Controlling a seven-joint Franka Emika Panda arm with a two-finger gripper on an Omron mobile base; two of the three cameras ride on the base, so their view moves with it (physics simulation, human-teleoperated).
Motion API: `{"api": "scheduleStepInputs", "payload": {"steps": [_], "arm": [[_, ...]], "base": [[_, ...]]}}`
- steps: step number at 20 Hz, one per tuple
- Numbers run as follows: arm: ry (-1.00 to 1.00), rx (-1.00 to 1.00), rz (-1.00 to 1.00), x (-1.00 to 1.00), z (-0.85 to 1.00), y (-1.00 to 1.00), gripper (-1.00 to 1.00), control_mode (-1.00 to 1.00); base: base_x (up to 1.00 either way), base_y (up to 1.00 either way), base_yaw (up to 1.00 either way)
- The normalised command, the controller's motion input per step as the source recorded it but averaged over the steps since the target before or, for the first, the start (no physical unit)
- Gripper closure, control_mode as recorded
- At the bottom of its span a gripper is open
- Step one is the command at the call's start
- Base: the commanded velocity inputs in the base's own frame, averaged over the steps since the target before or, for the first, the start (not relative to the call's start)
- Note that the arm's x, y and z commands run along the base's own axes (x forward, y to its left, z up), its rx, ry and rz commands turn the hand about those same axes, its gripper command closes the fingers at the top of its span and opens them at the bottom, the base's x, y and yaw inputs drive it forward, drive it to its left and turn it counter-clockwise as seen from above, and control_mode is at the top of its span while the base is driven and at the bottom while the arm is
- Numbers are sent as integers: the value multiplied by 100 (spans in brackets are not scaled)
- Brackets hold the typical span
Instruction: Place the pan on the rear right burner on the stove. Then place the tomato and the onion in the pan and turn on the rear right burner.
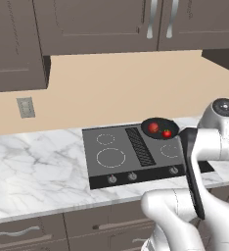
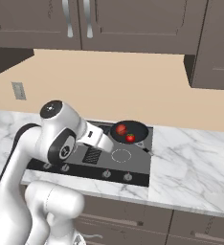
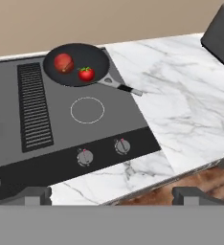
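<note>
The gripper (image 3: pixel 112 195) stands wide open and holds nothing; its two dark fingertips (image 3: pixel 33 195) sit low in the hand view, well apart, hovering, the left one in front of the stove's black front strip, the right one in front of the wooden floor. Just beyond them lies the stove (image 3: pixel 61 129), whose black front strip carries two knobs (image 3: pixel 85 157) close to the near right corner; a third knob is cut off at the left edge. The front right ring (image 3: pixel 87 109) lies bare, with free cooktop all round it. Behind it the pan (image 3: pixel 75 64) sits over the rear right burner, hiding that ring, so its exact centring cannot be told. Its handle (image 3: pixel 121 86) points toward the right front and ends about at the stove's right edge. Inside the pan the onion (image 3: pixel 62 62) lies to the left and the tomato (image 3: pixel 86 73) just beside it; whether they touch is unclear. The centre vent grille (image 3: pixel 33 106) runs front to back. To the right, marble stretches open up to a dark object (image 3: pixel 221 33) cut off at the corner
</note>
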Motion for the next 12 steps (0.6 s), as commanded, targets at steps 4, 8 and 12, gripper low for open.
{"api": "scheduleStepInputs", "payload": {"steps": [4, 8, 12], "arm": [[3, 1, 10, 0, -20, 8, -100, -100], [1, 0, 6, 0, -18, 16, -100, -100], [0, 0, 4, 0, -23, 14, -100, -100]], "base": [[0, 0, 0], [0, 0, 0], [0, 0, 0]]}}
